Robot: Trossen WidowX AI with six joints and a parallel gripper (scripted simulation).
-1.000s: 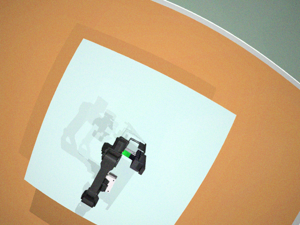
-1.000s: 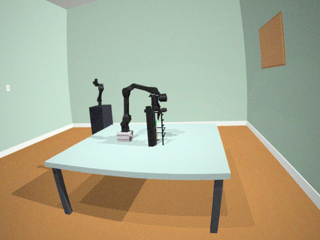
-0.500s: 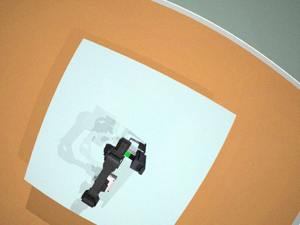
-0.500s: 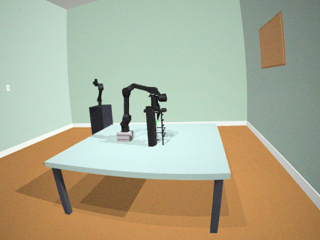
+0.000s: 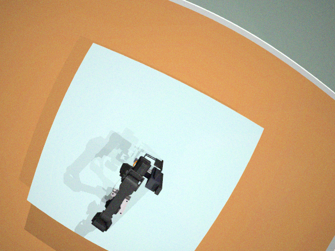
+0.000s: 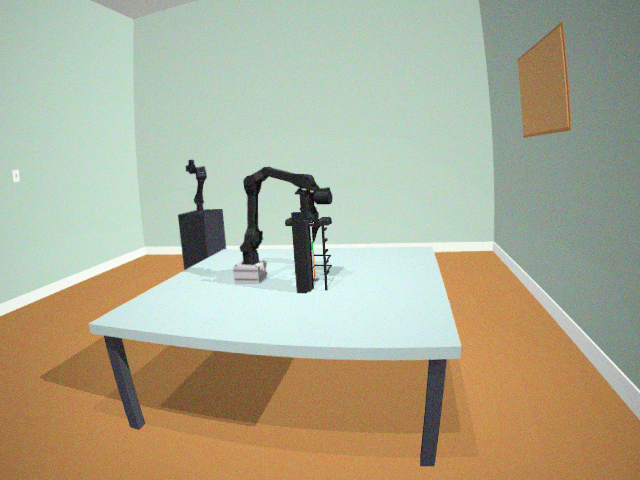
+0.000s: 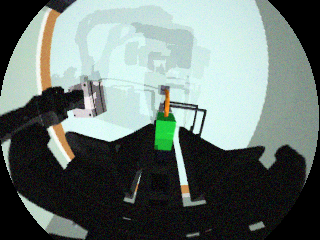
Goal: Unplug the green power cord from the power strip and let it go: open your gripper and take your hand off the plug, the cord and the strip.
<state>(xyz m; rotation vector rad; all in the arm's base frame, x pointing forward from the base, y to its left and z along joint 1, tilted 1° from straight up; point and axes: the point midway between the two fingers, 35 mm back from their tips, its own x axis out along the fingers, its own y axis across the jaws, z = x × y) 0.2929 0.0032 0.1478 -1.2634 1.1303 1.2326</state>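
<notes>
The green plug (image 7: pixel 165 132) (image 6: pixel 312 245) has an orange cord (image 7: pixel 167 102) (image 6: pixel 314 268) (image 5: pixel 134 163) leading to a small grey box (image 7: pixel 164 89). My gripper (image 7: pixel 165 128) (image 6: pixel 313 238) is partly open, pointing down. In the wrist view its fingertips stand either side of the plug, with a narrow pale gap showing on the right. Whether either finger touches the plug is unclear. In the top view the arm hides the plug and fingertips. The power strip is mostly hidden; a pale marked piece (image 5: pixel 149 171) beside the dark block may be part of it.
A tall dark block (image 6: pixel 301 258) (image 5: pixel 154 180) stands close beside the gripper. A thin black wire rack (image 6: pixel 325 258) (image 7: pixel 202 117) stands on the other side of the plug. The arm's pale base (image 6: pixel 249 272) (image 7: pixel 91 99) sits on the light blue table (image 6: pixel 361 310).
</notes>
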